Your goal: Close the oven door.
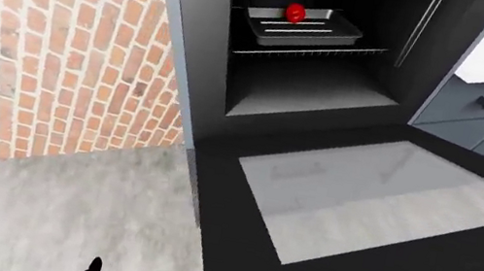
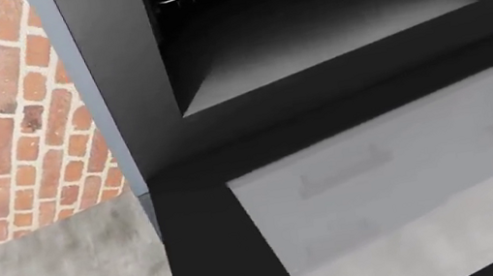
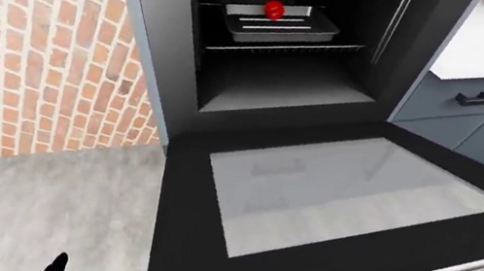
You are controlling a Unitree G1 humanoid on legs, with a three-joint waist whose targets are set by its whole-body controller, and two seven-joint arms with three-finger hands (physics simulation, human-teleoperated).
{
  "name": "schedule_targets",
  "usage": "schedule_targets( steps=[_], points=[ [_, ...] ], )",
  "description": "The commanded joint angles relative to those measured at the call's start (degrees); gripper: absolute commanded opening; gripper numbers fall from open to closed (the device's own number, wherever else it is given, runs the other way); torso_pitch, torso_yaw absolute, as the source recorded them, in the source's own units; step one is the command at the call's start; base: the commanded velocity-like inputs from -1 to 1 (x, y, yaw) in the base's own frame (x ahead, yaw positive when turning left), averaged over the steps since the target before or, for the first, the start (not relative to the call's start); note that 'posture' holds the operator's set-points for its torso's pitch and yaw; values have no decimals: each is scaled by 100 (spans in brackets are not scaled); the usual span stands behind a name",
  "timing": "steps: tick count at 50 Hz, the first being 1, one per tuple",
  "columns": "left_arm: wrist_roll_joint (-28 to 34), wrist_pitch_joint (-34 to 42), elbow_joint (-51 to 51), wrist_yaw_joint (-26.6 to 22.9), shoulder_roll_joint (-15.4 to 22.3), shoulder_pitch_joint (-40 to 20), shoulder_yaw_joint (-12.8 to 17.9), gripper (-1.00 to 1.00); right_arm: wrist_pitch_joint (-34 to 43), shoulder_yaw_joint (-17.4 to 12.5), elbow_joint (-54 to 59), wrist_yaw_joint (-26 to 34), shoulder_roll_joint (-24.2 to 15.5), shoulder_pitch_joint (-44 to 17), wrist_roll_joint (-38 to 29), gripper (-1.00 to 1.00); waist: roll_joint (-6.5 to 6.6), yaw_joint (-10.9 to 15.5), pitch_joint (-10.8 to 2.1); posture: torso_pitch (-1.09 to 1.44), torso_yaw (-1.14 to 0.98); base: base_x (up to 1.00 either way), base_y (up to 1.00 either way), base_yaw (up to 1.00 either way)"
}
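**Supports in view: floor, oven rack**

Floor (image 3: 3, 206): you see grey, mottled concrete filling the lower left of both eye views, running up to the brick wall (image 3: 23, 32) at left. The oven (image 3: 151, 32) stands on it, just beside the wall.

Rack (image 3: 282, 45): you have a wire shelf inside the oven cavity, level, near the top of the eye views. One metal tray (image 3: 280, 25) sits directly on it. A small red item (image 3: 272, 9) lies in the tray; what it is cannot be told.
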Motion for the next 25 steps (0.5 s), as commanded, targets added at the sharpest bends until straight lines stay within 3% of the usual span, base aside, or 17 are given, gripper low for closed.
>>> schedule_targets(
  steps=[1, 2, 4, 13, 15, 17, 18, 19, 21, 23, 25],
  points=[
    [-20, -103, -87, 14, 83, -58, 21, 100, -116, -2, -107, 29, -16, -84, 6, 100, 243, 41, -146, 0, 0, 0, 41, 0],
    [-32, -91, -92, 8, 85, -74, 26, 100, -115, 5, -106, 22, -12, -89, -1, 100, -65, 70, -90, 0, 0, 0, 40, 0],
    [-25, -99, -92, 20, 77, -79, 8, 100, -115, 15, -103, 15, 1, -88, -11, 100, -79, 114, -48, 0, 0, 0, 39, 0],
    [-27, -107, -86, 1, 76, -56, 13, 100, -132, 12, -99, 12, 5, -72, -20, 100, -593, 43, 14, 0, 0, 0, 40, 0],
    [-27, -110, -85, -2, 78, -50, 16, 100, -134, 14, -97, 11, 5, -71, -25, 100, -752, 35, 10, 0, 0, 0, 40, 0],
    [-22, -108, -86, 2, 74, -57, 12, 100, -136, 13, -98, 10, 3, -70, -27, 100, -1028, 3, -79, 0, 0, 0, 40, 0],
    [-21, -118, -88, 5, 66, -48, 10, 100, -138, 14, -99, 8, 4, -68, -29, 100, -721, -63, -3, 0, 0, 0, 41, 0],
    [-20, -118, -87, 8, 67, -49, 9, 100, -139, 16, -100, 8, 5, -68, -30, 100, -824, -27, -38, 0, 0, 0, 40, 0],
    [-28, -106, -85, -6, 80, -54, 18, 100, -139, 15, -99, 11, 2, -66, -31, 100, -815, -52, -93, 0, 0, 0, 39, 0],
    [-25, -105, -86, -4, 78, -57, 17, 100, -139, 14, -100, 13, 1, -64, -30, 100, -746, -31, -63, 0, 0, 0, 40, 0],
    [-23, -107, -86, -3, 78, -56, 18, 100, -136, 16, -101, 13, 0, -67, -33, 100, -593, -23, -18, 0, 0, 0, 40, 0]
  ],
)
